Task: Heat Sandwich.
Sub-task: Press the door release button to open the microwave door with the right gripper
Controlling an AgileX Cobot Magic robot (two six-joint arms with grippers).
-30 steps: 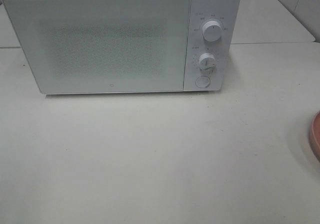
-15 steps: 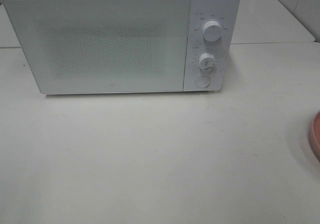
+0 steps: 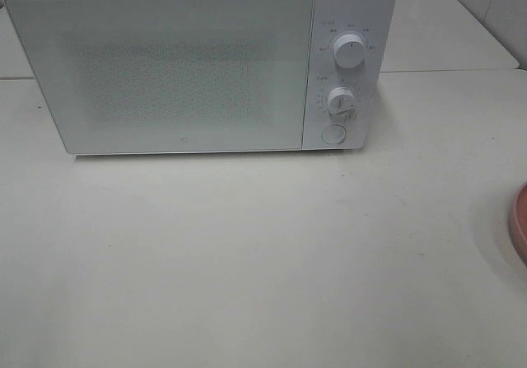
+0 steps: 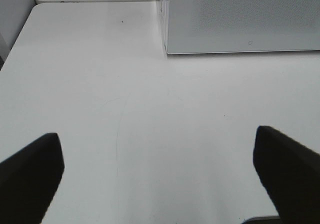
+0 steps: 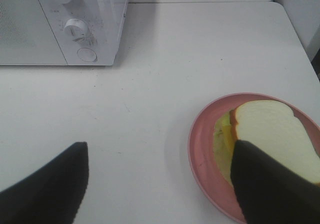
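Along the right edge of the high view, a little below the middle, only a sliver of the salmon-pink plate (image 3: pixel 520 220) shows, and neither of my arms reaches into that picture. My right wrist camera takes in most of that plate, with the sandwich (image 5: pixel 270 131) lying flat on it: a pale cream bread slice on top, yellowish and greenish filling showing along one edge. My right gripper (image 5: pixel 157 184) hangs over the table (image 3: pixel 263 261), pointed forward and down, its jaws spread wide and holding nothing, with bare table between them. One of its dark fingers (image 5: pixel 265 184) stands in front of the plate's rim and a corner of the sandwich, and I cannot tell whether it touches either; the other finger is over bare table. My left gripper (image 4: pixel 157 176) is also wide open and empty, both fingers over bare white table, aimed towards a lower corner of the microwave (image 3: pixel 198 63). That white microwave fills the upper left and upper middle of the high view, its door (image 3: pixel 165 76) shut, with an upper knob (image 3: pixel 349 53), a lower knob (image 3: pixel 340 100) and a round button (image 3: pixel 333 133) stacked on its right-hand panel. Plate and sandwich sit well apart from it.
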